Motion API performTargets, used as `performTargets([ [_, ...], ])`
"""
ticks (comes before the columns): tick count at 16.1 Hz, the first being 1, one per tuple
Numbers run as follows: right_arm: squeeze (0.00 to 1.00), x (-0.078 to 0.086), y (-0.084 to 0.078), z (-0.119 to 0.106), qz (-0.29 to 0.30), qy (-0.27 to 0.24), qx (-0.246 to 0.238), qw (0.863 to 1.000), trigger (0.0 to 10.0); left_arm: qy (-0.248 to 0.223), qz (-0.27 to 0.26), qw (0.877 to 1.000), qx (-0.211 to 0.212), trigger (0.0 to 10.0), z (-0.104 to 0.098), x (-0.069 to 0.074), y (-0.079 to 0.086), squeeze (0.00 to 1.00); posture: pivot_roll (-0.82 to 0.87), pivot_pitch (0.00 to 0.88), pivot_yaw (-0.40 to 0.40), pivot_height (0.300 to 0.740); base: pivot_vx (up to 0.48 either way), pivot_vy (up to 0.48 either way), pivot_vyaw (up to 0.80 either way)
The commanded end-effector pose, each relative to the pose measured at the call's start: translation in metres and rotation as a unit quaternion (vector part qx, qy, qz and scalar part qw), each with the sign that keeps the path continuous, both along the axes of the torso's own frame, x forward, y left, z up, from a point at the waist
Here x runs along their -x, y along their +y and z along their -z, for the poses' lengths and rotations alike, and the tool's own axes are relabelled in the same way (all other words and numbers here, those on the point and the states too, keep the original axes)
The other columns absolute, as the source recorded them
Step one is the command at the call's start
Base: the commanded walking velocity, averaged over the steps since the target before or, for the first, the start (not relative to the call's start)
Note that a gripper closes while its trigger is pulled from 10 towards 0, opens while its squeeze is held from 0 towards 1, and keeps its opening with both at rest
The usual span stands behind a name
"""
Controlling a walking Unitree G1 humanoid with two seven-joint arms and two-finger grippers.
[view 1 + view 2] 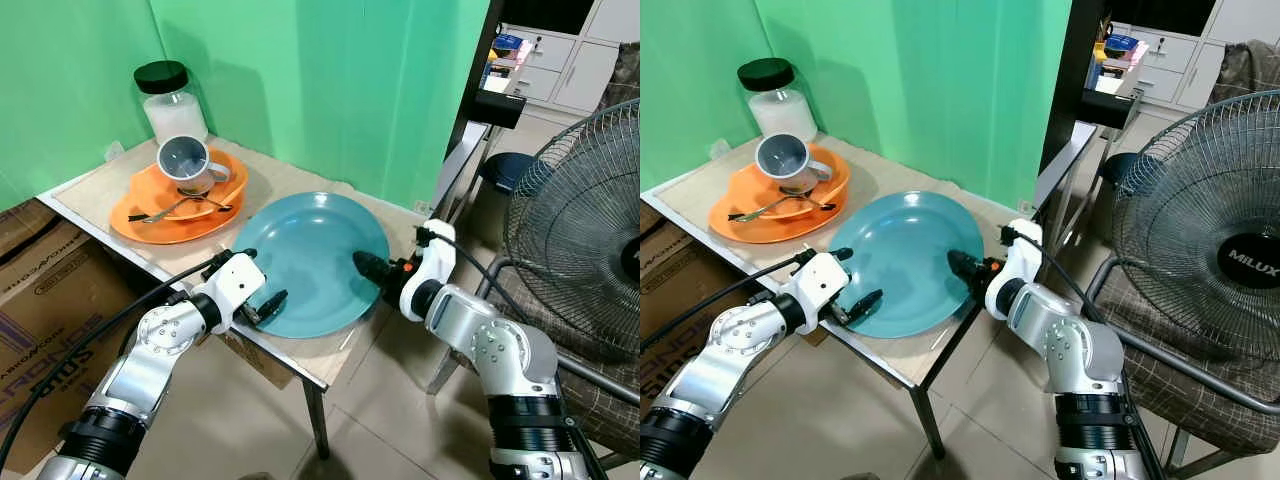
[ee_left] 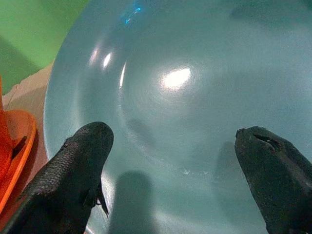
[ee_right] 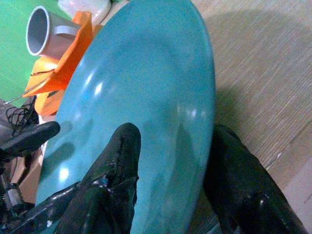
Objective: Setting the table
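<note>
A standing fan point(image 1: 1210, 220) beside the table point(image 1: 290, 180) bears the readable word "MILUX" on its hub. On the table lies the round teal plate point(image 1: 315, 260), face up, with no long axis, its near edge close to the table's front. The right gripper point(image 1: 372, 268) straddles the plate's right rim, one finger point(image 3: 114, 165) over the top face and the other below, spread around the edge. The left gripper point(image 1: 268, 303) reaches over the plate's near-left rim, fingers point(image 2: 78, 161) spread wide above its surface. Beyond the left fingers an orange plate point(image 1: 150, 222) carries an orange bowl point(image 1: 225, 180), a grey mug point(image 1: 185, 160) standing upright with its mouth up, and a fork point(image 1: 185, 207). Behind stands a black-lidded jar point(image 1: 170, 100).
</note>
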State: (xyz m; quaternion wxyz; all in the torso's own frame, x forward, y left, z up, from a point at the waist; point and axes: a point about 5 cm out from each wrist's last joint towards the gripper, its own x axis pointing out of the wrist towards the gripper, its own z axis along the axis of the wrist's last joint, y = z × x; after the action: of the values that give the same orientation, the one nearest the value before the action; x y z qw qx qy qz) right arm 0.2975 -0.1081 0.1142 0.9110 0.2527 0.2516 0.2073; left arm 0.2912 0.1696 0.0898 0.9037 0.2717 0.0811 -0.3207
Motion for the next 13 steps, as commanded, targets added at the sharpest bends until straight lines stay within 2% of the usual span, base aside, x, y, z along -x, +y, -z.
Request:
performTargets([
  [1, 0.00, 0.0013, 0.0015, -0.0028, -0.007, -0.002, -0.008, 1.000, 9.0, 0.015, -0.003, 1.000, -0.011, 10.0, 0.0069, 0.0021, 0.0027, 0.00, 0.02, 0.000, 0.042, 0.740, 0.000, 0.000, 0.00],
  [2, 0.00, 0.0013, 0.0021, -0.0030, -0.009, -0.001, -0.009, 1.000, 1.6, 0.015, -0.002, 1.000, -0.011, 10.0, 0.0073, 0.0023, 0.0023, 0.00, 0.02, 0.000, 0.040, 0.740, 0.000, 0.000, 0.00],
  [3, 0.00, 0.0013, 0.0025, -0.0032, -0.011, 0.000, -0.011, 1.000, 0.0, 0.015, -0.002, 1.000, -0.012, 10.0, 0.0075, 0.0023, 0.0020, 0.00, 0.02, 0.000, 0.040, 0.740, 0.000, 0.000, 0.00],
  [13, 0.00, 0.0014, 0.0036, -0.0014, -0.014, 0.000, -0.012, 1.000, 0.0, 0.007, 0.001, 1.000, -0.019, 10.0, 0.0063, 0.0007, 0.0008, 0.00, 0.03, 0.000, 0.040, 0.740, 0.000, 0.000, 0.00],
])
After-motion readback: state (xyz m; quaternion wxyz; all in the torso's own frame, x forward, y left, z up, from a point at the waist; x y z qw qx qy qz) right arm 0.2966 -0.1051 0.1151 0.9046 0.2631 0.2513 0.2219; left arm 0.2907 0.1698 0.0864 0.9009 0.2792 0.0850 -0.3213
